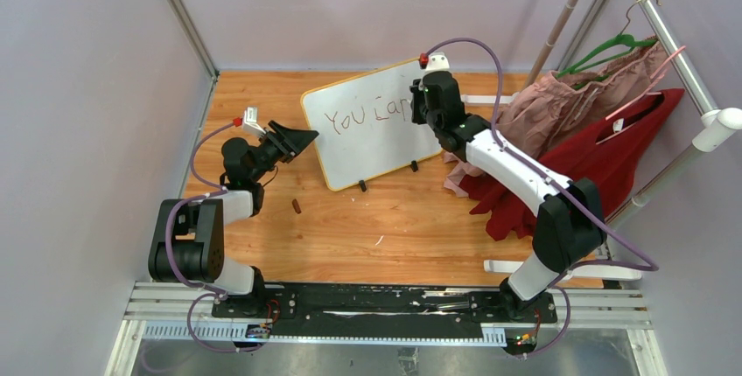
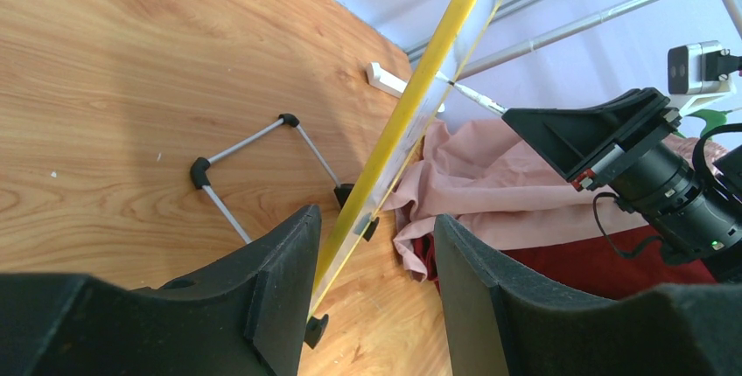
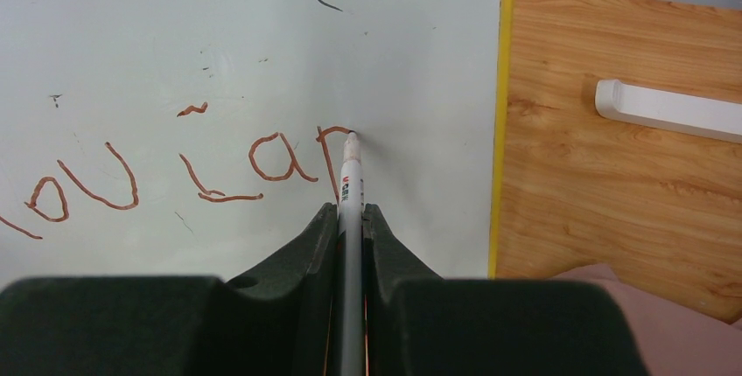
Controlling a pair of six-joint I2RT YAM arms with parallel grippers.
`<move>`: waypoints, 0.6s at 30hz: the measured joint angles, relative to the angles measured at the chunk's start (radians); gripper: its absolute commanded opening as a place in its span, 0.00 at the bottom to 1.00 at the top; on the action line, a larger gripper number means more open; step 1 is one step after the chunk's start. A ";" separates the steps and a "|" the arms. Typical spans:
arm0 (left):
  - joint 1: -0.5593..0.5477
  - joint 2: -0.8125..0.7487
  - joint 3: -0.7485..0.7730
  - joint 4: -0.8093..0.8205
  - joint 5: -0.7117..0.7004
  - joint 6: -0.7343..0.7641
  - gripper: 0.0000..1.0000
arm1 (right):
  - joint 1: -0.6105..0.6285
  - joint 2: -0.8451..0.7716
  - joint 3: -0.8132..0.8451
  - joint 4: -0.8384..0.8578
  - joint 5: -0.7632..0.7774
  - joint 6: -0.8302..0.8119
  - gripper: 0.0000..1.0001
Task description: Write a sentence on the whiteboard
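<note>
The whiteboard (image 1: 372,135), with a yellow frame and black feet, stands tilted at the back middle of the table. The sentence (image 1: 363,115) on it reads "You Ca" plus a partial letter, in reddish-brown ink (image 3: 201,175). My right gripper (image 3: 350,214) is shut on a white marker (image 3: 351,192). The marker's tip touches the board at the top of the last stroke. My left gripper (image 2: 376,254) is open. The board's left edge (image 2: 411,105) shows edge-on between its jaws, close to the left finger (image 2: 284,280). In the top view it sits at the board's left edge (image 1: 302,140).
Pink and red clothes (image 1: 577,140) lie piled right of the board under a metal rack (image 1: 674,52) with hangers. A white bar (image 3: 665,109) lies right of the board. A small brown piece (image 1: 297,205) lies on the table. The board's wire stand (image 2: 254,144) rests behind it.
</note>
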 measured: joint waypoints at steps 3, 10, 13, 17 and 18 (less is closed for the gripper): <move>0.000 0.000 0.000 0.000 0.000 0.000 0.55 | 0.000 0.000 0.000 0.000 0.000 0.000 0.00; 0.000 0.000 0.000 0.001 0.000 -0.003 0.55 | 0.000 -0.003 -0.015 0.002 0.001 0.001 0.00; 0.000 0.000 0.000 0.001 0.000 -0.003 0.55 | 0.000 -0.008 -0.032 0.000 0.000 0.001 0.00; 0.000 0.000 0.000 0.006 0.000 -0.003 0.55 | 0.000 -0.012 -0.044 0.000 0.001 0.002 0.00; 0.000 0.000 0.000 0.007 0.000 -0.004 0.55 | 0.000 -0.013 -0.046 0.001 0.000 0.002 0.00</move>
